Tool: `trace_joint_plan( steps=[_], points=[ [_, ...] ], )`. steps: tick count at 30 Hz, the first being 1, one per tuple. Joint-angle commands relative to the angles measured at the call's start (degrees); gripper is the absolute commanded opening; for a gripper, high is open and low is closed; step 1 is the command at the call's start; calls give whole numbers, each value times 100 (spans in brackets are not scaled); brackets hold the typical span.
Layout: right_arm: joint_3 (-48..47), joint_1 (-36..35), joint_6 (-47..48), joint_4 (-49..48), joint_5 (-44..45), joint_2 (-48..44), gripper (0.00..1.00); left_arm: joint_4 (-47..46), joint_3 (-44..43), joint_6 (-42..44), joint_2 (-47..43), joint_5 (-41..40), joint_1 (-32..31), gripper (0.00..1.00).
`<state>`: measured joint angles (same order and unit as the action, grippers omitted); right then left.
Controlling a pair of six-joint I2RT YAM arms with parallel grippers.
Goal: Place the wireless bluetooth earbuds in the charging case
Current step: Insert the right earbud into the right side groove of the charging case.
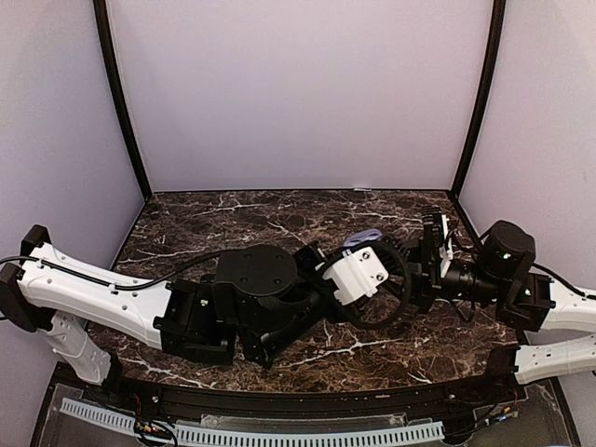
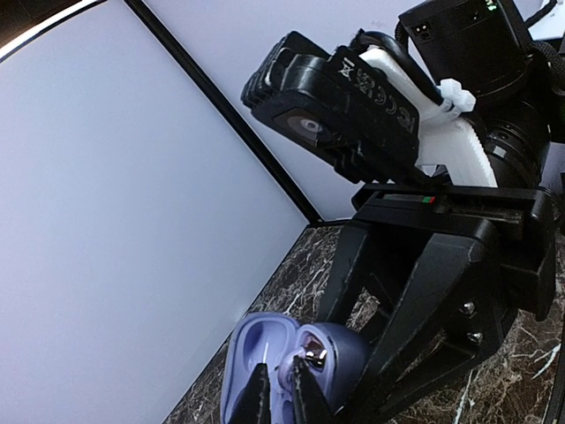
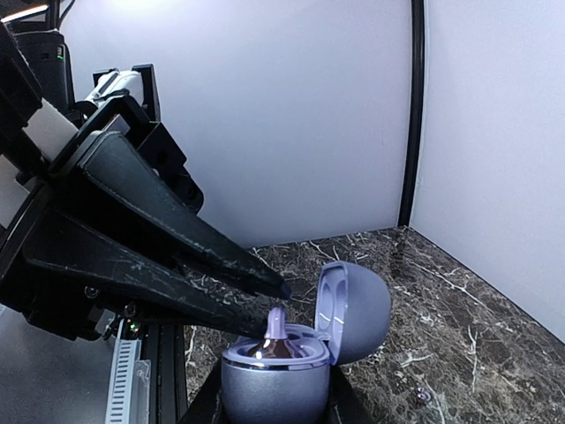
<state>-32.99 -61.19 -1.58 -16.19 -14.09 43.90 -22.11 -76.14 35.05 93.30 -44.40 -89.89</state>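
Inside the open charging case (image 3: 265,389), one earbud (image 3: 276,329) stands.

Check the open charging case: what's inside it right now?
One pale purple earbud stands upright in the charging case, released by the left gripper. The case rim and the fingers hide the rest of the wells, so a second bud cannot be ruled out.

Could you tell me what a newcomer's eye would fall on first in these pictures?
Probably the two arms meeting nose to nose over the middle of the dark marble table. There the right gripper clamps an open lilac charging case upright, its lid tipped back. The left gripper is opening just off a pale purple earbud right at the case's mouth.
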Motion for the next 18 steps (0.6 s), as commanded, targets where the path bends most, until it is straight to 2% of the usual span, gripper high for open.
trace_joint_plan(
  steps=[1,13,15,18],
  points=[
    [-64,-27,62,-322,55,-97,0,445,-119,-240,-289,415,-20,13],
    [84,-25,43,-250,294,-295,0,522,163,-367,-767,712,-14,15],
    [102,-26,53,-215,432,-346,0,546,282,-492,-956,920,-16,18],
    [132,-29,4,-152,662,-428,0,583,519,-858,-1353,1151,79,27]
  ],
)
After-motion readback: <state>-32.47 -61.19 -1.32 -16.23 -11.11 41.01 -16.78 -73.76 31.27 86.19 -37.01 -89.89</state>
